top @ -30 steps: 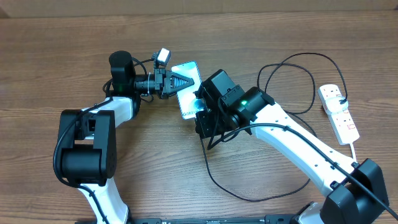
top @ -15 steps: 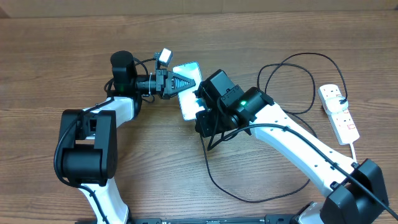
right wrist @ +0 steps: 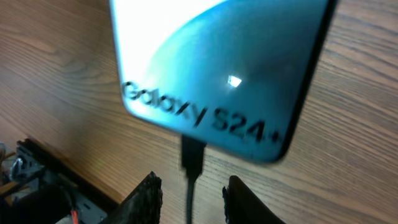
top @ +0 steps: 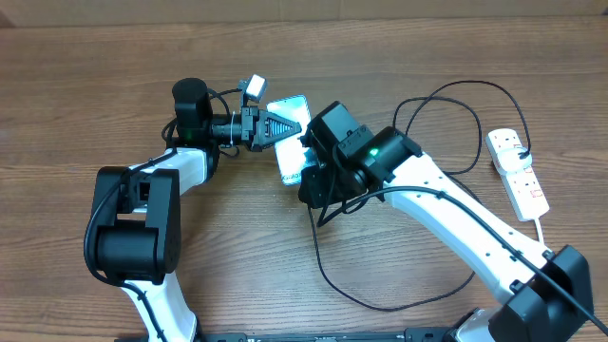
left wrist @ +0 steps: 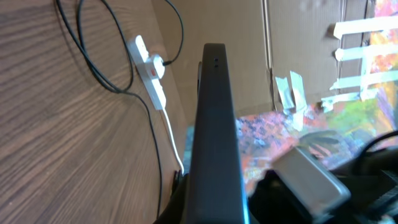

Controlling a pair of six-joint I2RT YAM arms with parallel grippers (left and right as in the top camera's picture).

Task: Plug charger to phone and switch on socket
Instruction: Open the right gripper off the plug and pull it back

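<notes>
The phone (top: 290, 152) has a bright blue-cyan screen and is held raised above the table, one end in my left gripper (top: 275, 125), which is shut on it. In the left wrist view the phone shows edge-on as a dark bar (left wrist: 214, 124) rising from the jaws (left wrist: 211, 208). In the right wrist view the phone (right wrist: 217, 74) reads "Galaxy S24+". The charger's black connector (right wrist: 193, 154) sits against the phone's bottom edge. Its cable runs down between the open fingers of my right gripper (right wrist: 193, 182), which do not touch it. The white socket (top: 518, 171) lies far right.
The charger's black cable (top: 389, 306) loops over the table in front of the right arm and back toward the socket. The socket also shows in the left wrist view (left wrist: 151, 68) with its white lead (left wrist: 171, 137). Both arm bases stand at the near table edge.
My left gripper and the phone have shifted slightly to the right. My right arm has shifted a little with them. The socket and the cable loops have not moved.
</notes>
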